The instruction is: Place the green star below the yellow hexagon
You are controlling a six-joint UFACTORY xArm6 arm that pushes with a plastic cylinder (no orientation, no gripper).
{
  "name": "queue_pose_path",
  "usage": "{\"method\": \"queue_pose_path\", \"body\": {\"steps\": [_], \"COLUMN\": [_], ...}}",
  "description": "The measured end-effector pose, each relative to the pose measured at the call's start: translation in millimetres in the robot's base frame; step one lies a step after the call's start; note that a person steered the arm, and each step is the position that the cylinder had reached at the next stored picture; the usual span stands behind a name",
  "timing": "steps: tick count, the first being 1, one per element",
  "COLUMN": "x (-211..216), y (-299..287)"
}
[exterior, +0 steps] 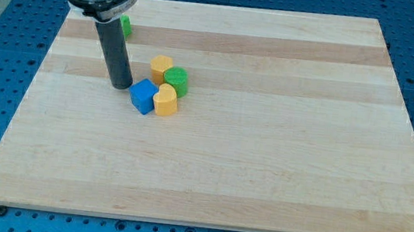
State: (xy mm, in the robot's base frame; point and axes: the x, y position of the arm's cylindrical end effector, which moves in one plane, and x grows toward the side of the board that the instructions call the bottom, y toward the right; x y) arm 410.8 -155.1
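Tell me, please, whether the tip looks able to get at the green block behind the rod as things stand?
Probably yes: my tip sits just left of the blue block, and the green block lies toward the view's top with bare board between them.

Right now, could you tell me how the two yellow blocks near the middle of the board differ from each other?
The upper yellow block looks hexagonal; the lower yellow block has a notched, heart-like top. The upper one sits at the cluster's top, touching the green block; the lower one sits at its bottom, against the blue block. The upper one lies nearer my tip. Both share the same yellow and a similar size.
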Motion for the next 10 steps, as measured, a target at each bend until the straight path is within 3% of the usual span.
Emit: {"method": "queue_pose_path", "body": {"steps": [4, 6, 8, 10], "x": [-125, -167, -164, -123], "y": [19, -22, -89, -82]}}
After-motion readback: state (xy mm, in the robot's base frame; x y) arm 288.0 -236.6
